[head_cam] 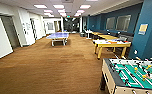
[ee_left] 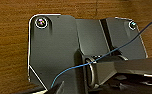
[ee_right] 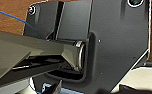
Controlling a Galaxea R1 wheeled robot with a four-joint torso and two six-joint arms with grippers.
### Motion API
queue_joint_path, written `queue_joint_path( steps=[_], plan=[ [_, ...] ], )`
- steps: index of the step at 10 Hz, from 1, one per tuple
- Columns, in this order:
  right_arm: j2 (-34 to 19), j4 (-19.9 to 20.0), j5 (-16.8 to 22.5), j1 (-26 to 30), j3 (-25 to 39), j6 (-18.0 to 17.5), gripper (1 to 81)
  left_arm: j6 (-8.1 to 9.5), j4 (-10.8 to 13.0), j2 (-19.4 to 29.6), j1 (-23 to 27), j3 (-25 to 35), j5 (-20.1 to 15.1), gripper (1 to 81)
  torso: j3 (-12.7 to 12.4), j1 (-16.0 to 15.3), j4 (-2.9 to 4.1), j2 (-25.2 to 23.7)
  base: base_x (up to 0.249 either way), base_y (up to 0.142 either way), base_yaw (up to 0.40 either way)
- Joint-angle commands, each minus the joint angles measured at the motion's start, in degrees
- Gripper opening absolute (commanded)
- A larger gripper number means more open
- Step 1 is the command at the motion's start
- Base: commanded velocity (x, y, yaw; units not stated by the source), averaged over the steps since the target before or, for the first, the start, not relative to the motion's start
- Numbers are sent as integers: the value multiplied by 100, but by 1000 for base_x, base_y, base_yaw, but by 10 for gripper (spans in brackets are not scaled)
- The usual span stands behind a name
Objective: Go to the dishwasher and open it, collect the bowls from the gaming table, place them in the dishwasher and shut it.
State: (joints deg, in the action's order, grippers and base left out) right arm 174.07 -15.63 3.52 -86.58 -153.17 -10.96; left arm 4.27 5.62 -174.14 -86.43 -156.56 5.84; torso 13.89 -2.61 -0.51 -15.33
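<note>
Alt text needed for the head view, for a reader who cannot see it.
A long games room with brown carpet: a green-field table-football table with rods sits nearest on the right, a yellow-framed, white-topped gaming table stands beyond it along a teal wall, and a blue table-tennis table stands farther back.

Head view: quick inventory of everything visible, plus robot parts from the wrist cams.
gaming table: one, yellow frame and legs, light top, right side against the blue wall; small items on top, too blurred to identify.
foosball table: one, green field with rods, near right corner.
table-tennis table: one, blue top, centre far.
carpet: brown, covers the floor.
blue wall: right side, with windows further back.
ceiling lights: several, white panels.
robot plate: dark, left wrist view, over the carpet; blue cable across it.
robot plate, right wrist: dark.
</note>
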Motion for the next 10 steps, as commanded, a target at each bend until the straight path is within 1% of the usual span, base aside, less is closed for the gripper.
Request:
queue_joint_path(
  steps=[1,5,10],
  plan=[
    [25,-28,289,285,34,15,811,-40,-26,37,271,-6,-268,811,0,0,0,0,104,82,0],
    [25,-28,289,285,34,15,811,-40,-26,28,271,-6,-268,811,-2,4,0,-2,136,78,0],
    [17,-37,289,285,34,15,811,-40,-26,19,271,-6,-268,811,0,4,0,0,153,0,0]
  ],
)
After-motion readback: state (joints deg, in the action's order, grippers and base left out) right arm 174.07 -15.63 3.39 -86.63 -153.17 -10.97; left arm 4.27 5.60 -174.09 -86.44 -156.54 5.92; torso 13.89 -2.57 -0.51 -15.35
